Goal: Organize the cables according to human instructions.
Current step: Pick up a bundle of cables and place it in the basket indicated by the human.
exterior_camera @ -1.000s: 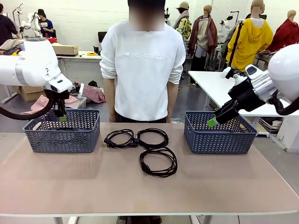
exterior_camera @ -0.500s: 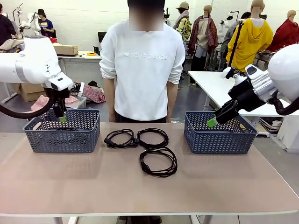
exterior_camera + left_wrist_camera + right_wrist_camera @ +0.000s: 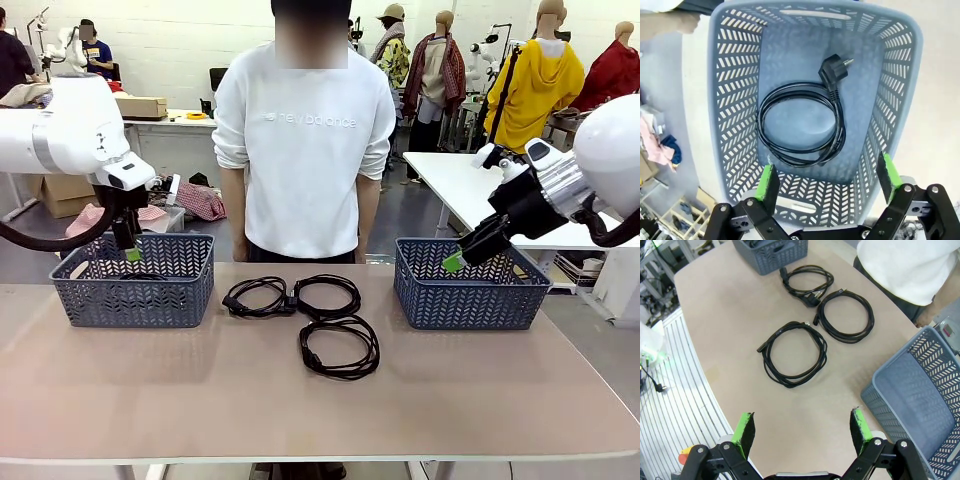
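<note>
The left claw point(image 3: 827, 175) hangs over the left basket point(image 3: 130, 300), looking straight down into it. Its green-padded fingers are spread wide and it grips nothing. On the basket's floor lies one cord point(image 3: 800, 125), coiled in a round loop, with its plug pointing toward the long wall on the robot's side.

The basket stands at the left end of the bench point(image 3: 200, 400). The other three cords lie on the open bench top between the two baskets, each coiled in a loop. Two of them sit side by side on the far side, nearer the person point(image 3: 305, 150): the left cord point(image 3: 232, 301) and the middle cord point(image 3: 356, 297), touching or very nearly so where their loops meet. The third cord point(image 3: 374, 350) lies just beside the middle one on the robot's side, a little toward the right. All three lie flat, and no claw or hand touches them.

The person stands at the far edge of the bench, behind the cords, arms hanging down — the hands are hidden below the bench edge.

The right basket point(image 3: 470, 300) stands at the right end of the bench, level with the left one. The right claw point(image 3: 802, 430) hangs above it, tilted down toward the bench's middle — from its own camera the three loose cords show ahead of it and the basket's corner to one side. Its fingers are wide apart and hold nothing.
</note>
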Robot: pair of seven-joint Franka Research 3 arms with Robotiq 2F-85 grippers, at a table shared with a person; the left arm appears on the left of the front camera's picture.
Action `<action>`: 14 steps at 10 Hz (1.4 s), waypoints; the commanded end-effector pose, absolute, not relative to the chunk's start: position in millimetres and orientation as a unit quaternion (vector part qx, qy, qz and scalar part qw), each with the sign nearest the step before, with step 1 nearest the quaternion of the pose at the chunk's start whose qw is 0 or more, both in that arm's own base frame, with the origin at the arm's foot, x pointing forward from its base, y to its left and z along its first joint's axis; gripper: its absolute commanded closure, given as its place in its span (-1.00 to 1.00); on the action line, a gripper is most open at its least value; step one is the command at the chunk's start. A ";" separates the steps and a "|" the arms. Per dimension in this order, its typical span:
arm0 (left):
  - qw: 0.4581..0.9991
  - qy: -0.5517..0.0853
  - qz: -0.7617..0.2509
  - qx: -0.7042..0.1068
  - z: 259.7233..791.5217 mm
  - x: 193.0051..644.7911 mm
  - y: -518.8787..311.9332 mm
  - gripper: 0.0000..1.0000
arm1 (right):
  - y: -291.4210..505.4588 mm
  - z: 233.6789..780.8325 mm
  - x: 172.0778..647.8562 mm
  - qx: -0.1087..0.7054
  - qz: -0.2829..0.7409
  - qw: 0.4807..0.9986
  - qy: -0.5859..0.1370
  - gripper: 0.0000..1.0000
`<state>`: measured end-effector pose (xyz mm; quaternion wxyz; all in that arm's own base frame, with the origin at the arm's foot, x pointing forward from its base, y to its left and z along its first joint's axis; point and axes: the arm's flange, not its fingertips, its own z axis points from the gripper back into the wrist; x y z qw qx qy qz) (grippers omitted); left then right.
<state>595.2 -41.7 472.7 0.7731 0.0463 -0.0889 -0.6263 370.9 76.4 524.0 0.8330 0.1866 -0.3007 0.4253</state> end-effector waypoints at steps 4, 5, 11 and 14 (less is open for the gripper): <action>0.777 -0.092 -0.621 0.044 474.0 595.7 -41.3 -1.00 | 76.8 523.2 371.9 0.196 0.425 0.829 -0.305 -1.00; 0.777 -0.092 -0.621 0.044 474.0 595.7 -41.3 -1.00 | 76.8 523.2 371.9 0.196 0.425 0.829 -0.305 -1.00; 0.799 -0.144 -0.584 0.004 497.1 545.4 -98.0 -1.00 | 76.8 523.2 371.9 0.196 0.425 0.829 -0.305 -1.00; 0.815 -0.192 -0.547 -0.030 494.5 500.8 -127.7 -1.00 | 76.8 523.2 371.9 0.196 0.425 0.829 -0.305 -1.00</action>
